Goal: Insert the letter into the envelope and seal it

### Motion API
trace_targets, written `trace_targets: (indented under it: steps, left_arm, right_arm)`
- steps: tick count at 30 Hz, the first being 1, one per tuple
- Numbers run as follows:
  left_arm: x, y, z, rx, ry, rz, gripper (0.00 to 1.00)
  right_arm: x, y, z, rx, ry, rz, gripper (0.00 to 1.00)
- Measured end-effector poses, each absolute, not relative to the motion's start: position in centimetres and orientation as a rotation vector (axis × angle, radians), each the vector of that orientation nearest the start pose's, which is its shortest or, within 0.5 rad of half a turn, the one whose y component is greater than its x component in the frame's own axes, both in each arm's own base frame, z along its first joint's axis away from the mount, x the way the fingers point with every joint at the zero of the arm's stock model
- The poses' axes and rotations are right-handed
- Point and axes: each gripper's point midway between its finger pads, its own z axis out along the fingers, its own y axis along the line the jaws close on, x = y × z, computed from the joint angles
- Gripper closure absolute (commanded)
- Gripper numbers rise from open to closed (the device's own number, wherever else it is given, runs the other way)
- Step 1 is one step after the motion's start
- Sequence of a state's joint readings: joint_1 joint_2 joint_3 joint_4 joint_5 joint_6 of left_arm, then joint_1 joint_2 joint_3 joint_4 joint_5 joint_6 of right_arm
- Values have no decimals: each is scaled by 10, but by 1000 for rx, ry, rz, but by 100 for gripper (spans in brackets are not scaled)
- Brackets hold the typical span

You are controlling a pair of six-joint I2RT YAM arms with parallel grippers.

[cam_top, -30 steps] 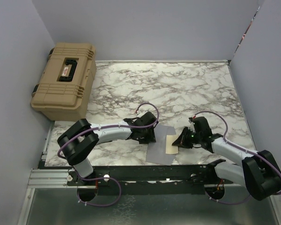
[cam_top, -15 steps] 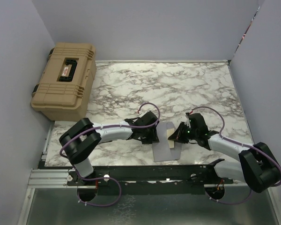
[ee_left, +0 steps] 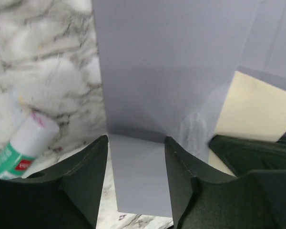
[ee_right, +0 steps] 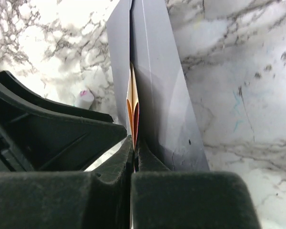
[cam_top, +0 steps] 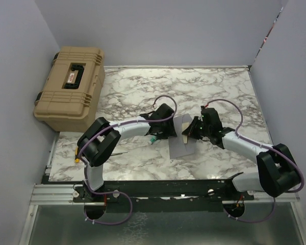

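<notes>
Comparing with a second back: both arms have moved away from the near edge toward mid-worktop [cam_top: 143, 92], taking the paper with them. The envelope [ee_left: 157, 71] lay flat then. Now most of it is tipped up, and only a narrow near strip looks to be down on the marble.

Right gripper [ee_right: 133, 140] is clenched on the letter [ee_left: 257, 109], whose tan edge runs out from its fingertips between the two grey walls. Left gripper [ee_left: 136, 140] has its jaws apart, straddling the envelope's near strip at its left edge. No clamp is visible there.

My read is mid-insertion. The raised wall opens the pocket, but tan still shows outside on the right, so the letter isn't seated. Sealing hasn't started; a glue stick [ee_left: 21, 145] lies just left of the left gripper, untouched.

Orientation, top view:
- Envelope long axis runs near-left to far-right, between the two grippers.
- Its open side faces the right gripper.
- The right wrist sees it nearly edge-on.
- The letter seems to sit in line with it, though most of it is hidden.
</notes>
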State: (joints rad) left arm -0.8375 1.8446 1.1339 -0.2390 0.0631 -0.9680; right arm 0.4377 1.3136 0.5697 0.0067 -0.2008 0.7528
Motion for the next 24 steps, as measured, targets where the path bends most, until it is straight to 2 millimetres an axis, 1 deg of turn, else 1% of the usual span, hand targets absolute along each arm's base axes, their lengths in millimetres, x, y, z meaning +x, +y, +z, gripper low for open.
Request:
trace_targets:
  steps: [1, 2, 3, 4, 5, 7, 9, 10, 12, 15, 18, 21, 24]
  left_arm:
    - [270, -358, 41, -144, 2698, -729, 45]
    - [278, -360, 44, -134, 2689, -727, 44]
    - [284, -362, 47, -123, 2680, -726, 44]
    - [291, -363, 51, -113, 2670, -724, 43]
    - [301, -362, 55, -100, 2657, -719, 43]
    - [313, -363, 61, -76, 2639, -714, 43]
    - [325, -361, 64, -55, 2633, -694, 43]
    - [331, -359, 64, -49, 2632, -683, 43]
    - [338, -355, 62, -32, 2642, -655, 43]
    - [348, -346, 52, -9, 2670, -600, 41]
    - [350, -336, 43, 26, 2709, -539, 38]
    - [352, -332, 45, 67, 2721, -497, 33]
    - [354, -328, 50, 86, 2718, -459, 30]
  right_arm:
    - [278, 198, 64, 270, 2424, 797, 99]
    - [283, 199, 65, 266, 2425, 786, 97]
    - [288, 199, 65, 264, 2428, 772, 92]
    - [291, 199, 64, 266, 2435, 758, 83]
    - [295, 198, 62, 270, 2443, 741, 71]
    - [301, 196, 59, 274, 2463, 707, 52]
    - [307, 194, 56, 276, 2481, 676, 41]
    - [310, 192, 55, 280, 2490, 659, 38]
    - [315, 189, 55, 280, 2501, 633, 36]
    - [323, 186, 59, 283, 2516, 593, 36]
    - [333, 186, 62, 281, 2532, 561, 38]
    - [338, 186, 60, 285, 2553, 540, 41]
    - [334, 185, 50, 292, 2591, 520, 42]
